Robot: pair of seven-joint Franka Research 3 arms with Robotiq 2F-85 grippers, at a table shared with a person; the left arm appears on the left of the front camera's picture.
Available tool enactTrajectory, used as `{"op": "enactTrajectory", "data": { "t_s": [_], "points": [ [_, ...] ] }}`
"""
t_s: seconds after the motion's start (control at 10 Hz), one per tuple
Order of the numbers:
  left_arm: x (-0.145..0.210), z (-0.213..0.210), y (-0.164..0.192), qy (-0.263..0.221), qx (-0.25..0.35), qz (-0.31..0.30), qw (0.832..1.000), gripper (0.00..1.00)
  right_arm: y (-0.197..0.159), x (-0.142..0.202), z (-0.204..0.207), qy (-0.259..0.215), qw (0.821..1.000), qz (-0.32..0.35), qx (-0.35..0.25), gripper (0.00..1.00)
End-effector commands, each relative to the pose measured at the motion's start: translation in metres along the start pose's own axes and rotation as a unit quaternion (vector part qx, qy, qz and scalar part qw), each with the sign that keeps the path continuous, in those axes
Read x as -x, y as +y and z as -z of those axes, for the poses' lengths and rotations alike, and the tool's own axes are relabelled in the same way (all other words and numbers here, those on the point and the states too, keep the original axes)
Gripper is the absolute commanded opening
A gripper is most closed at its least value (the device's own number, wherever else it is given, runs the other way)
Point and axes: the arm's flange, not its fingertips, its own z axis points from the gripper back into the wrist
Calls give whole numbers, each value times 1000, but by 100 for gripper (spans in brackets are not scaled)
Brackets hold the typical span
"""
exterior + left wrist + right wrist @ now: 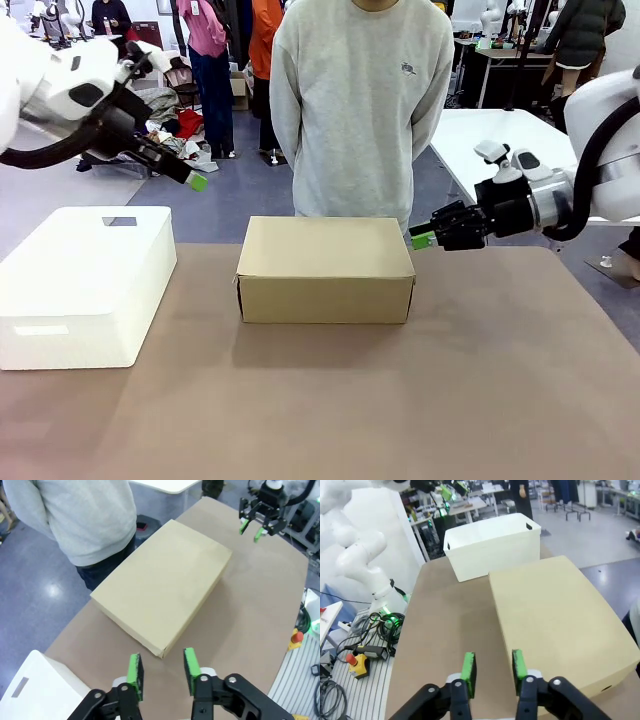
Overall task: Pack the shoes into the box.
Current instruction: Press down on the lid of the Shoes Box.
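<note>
1. Front view: the box [325, 268] is seen closed on the brown table [450, 400], below and to the inside of the right gripper [424, 240], and well below and to the right of the left gripper [197, 182], which is held raised in the air.
2. In the left wrist view, the left gripper's green pads [135, 672] are seen apart with nothing between them; the jaws are partly parted and empty, and a corner of the box lies just ahead of them.
3. In the right wrist view, the right gripper's pads [468, 667] are likewise parted around empty air, with the near edge of the box directly ahead and slightly to one side.
4. The shoes cannot be made out in any view; whether they are inside the closed box cannot be told.
5. A white container [85, 285] is set well to the outside of the left gripper, beyond the box as seen from the right gripper.
6. A person [360, 100] is standing just behind the box, beyond both grippers.
7. Risk is judged as follows: the lid could be crushed or the box pushed toward the person if a finger is brought down on the flat top instead of under the flap edge.
8. The box could be skidded across the table if it is lifted from one side alone.
</note>
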Motion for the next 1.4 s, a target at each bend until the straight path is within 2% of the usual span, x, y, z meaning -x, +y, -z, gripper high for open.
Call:
{"op": "enactTrajectory", "data": {
  "t_s": [0.0, 0.1, 0.5, 0.8, 0.9, 1.1, 1.2, 1.3],
  "points": [
    [-10, 12, -5, 5, -8, -3, 1000, 0, 18, -20, -6, 33, 999, 25, 16, 100],
    [-12, 24, -9, 11, -9, -1, 1000, 0, 26, -32, -11, 46, 998, 28, 20, 100],
    [-17, 70, -20, 20, -8, -5, 1000, 0, 42, -67, -12, 162, 984, 57, 57, 100],
    [-26, 97, -27, 34, 5, -6, 999, 0, 53, -89, -10, 219, 968, 70, 96, 100],
    [-28, 104, -28, 44, 10, -8, 999, 0, 54, -93, -9, 222, 964, 69, 130, 100],
    [-29, 112, -25, 45, 26, -23, 998, 0, 55, -92, -6, 205, 967, 55, 144, 100],
    [-24, 106, -31, 48, 5, 0, 999, 0, 53, -90, -12, 208, 970, 54, 114, 100],
    [-24, 106, -31, 48, 5, 0, 999, 0, 53, -90, -12, 208, 970, 54, 114, 100]
  ]
}}
